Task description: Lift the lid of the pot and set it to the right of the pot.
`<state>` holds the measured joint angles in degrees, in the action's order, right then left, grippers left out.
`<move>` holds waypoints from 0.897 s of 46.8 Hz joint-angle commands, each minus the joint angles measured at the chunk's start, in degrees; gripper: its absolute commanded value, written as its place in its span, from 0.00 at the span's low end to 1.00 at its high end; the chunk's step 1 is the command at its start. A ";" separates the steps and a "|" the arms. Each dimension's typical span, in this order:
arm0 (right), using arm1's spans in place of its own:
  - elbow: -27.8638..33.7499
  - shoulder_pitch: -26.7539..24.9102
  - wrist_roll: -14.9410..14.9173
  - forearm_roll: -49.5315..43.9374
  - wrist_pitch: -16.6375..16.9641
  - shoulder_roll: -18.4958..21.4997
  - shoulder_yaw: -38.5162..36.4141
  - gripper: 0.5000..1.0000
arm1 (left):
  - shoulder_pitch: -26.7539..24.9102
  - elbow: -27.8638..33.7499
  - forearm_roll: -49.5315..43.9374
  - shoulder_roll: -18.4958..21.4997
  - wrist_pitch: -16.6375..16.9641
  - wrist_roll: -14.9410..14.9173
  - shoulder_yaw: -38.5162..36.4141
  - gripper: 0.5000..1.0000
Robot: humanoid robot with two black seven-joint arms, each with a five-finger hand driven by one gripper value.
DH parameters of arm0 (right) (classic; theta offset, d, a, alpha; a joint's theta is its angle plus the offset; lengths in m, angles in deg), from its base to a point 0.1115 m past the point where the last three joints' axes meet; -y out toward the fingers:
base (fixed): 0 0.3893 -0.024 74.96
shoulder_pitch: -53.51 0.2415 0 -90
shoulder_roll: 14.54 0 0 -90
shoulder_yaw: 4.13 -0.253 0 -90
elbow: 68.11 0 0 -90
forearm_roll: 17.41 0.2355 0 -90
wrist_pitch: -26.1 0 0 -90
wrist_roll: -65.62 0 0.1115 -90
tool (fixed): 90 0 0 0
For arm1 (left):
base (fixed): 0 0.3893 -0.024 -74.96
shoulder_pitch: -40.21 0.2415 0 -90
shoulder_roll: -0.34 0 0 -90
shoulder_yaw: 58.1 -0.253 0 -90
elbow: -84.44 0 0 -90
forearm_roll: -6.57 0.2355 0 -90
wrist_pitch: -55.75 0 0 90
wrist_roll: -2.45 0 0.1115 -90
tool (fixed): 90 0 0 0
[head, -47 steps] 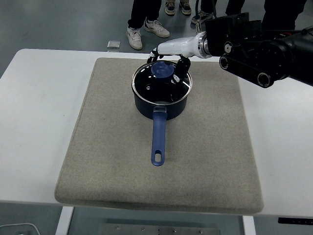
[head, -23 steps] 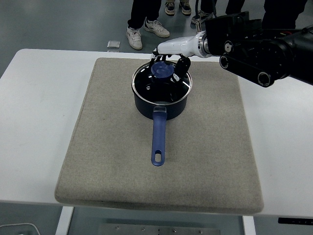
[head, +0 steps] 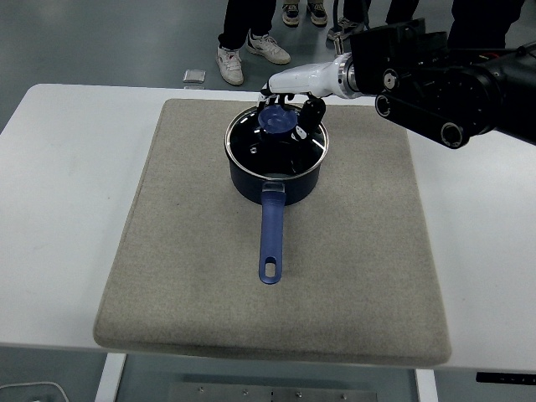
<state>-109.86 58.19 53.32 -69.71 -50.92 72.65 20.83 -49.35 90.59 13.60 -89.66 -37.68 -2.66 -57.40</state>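
A dark blue pot [head: 276, 180] with a long blue handle [head: 270, 239] pointing toward me stands on the grey mat [head: 193, 251]. Its glass lid [head: 276, 144] with a blue knob [head: 276, 120] sits flat on the pot. My right hand [head: 289, 113] reaches in from the right, white-backed with black fingers [head: 311, 111] curled down around the knob, touching it on both sides. The far rim of the lid is partly hidden under the hand. The left arm does not show.
The mat covers most of the white table [head: 59, 209]. To the right of the pot lies bare mat [head: 368, 193]. People's legs and shoes [head: 230, 63] stand beyond the table's far edge. A small grey square [head: 194, 77] lies on the floor.
The right hand's fingers have drawn in slightly closer around the knob. The lid and pot have not moved.
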 commanded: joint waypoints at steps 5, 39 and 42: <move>0.00 -0.02 0.00 0.00 0.03 0.00 0.01 0.45 | -0.01 0.00 0.00 0.00 0.00 0.02 0.00 1.00; -0.09 0.51 -0.44 0.00 0.56 0.00 0.18 0.05 | -0.01 0.00 0.00 0.00 0.00 0.02 0.00 1.00; -0.09 0.95 -0.44 0.17 0.56 0.00 0.18 0.05 | -0.01 0.00 0.00 0.00 0.00 0.02 0.00 1.00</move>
<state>-109.95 58.69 52.88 -69.71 -50.41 72.64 21.02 -49.36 90.59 13.60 -89.66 -37.68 -2.66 -57.39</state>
